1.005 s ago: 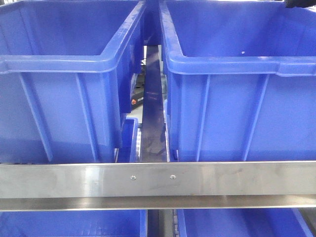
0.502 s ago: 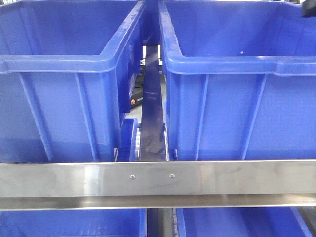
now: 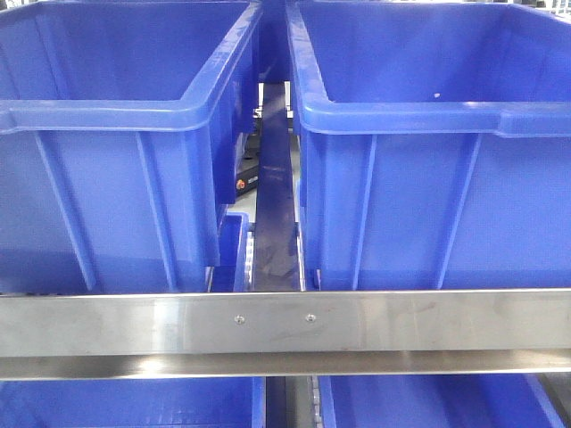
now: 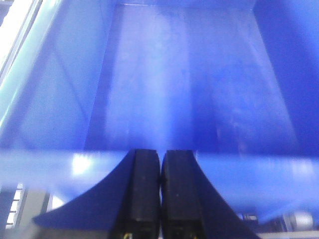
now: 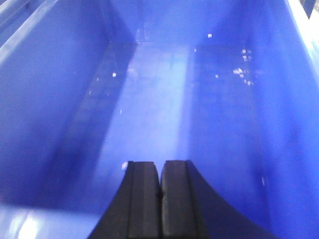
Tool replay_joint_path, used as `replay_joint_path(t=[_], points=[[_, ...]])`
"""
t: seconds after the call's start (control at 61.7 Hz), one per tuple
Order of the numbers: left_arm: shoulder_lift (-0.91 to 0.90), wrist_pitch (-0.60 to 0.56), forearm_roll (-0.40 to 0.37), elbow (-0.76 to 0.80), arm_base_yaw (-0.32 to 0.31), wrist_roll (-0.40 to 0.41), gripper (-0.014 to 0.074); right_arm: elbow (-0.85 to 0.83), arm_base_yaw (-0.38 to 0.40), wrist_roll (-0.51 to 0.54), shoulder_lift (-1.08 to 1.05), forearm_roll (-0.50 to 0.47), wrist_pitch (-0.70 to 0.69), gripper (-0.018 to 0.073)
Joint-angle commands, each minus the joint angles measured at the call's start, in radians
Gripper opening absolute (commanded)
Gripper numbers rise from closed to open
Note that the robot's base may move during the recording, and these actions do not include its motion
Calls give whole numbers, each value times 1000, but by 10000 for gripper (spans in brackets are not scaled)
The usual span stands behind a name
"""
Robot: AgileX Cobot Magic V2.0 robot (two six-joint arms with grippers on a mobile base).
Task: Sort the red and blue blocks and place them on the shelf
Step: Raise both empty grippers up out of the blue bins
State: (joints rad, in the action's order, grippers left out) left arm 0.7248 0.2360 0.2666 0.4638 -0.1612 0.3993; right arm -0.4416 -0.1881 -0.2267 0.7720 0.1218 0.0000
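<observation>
Two bins [image 3: 116, 116] [image 3: 428, 116] side by side behind rail [image 3: 285, 323].

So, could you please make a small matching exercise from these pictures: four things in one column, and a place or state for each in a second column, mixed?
Things:
1. left pincer
2. right pincer
3. silver rail
4. two screws

Places or states:
A. runs across, in front of the blue bins
B. shut, over the front rim of a bin
C. sit near the middle of the rail
D. shut, outside a bin, tips seen against its floor

Pairs: 1-B, 2-D, 3-A, 4-C
</observation>
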Motion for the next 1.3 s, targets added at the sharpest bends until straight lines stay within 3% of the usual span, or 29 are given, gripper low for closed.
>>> replay_joint_path(t=[0.0,1.28], points=[[-21,-89,6,15,-2,3,134,-10,5,7,-40,12,-84,55],[-27,-87,6,12,-2,3,134,-7,-10,7,-49,12,-88,55]])
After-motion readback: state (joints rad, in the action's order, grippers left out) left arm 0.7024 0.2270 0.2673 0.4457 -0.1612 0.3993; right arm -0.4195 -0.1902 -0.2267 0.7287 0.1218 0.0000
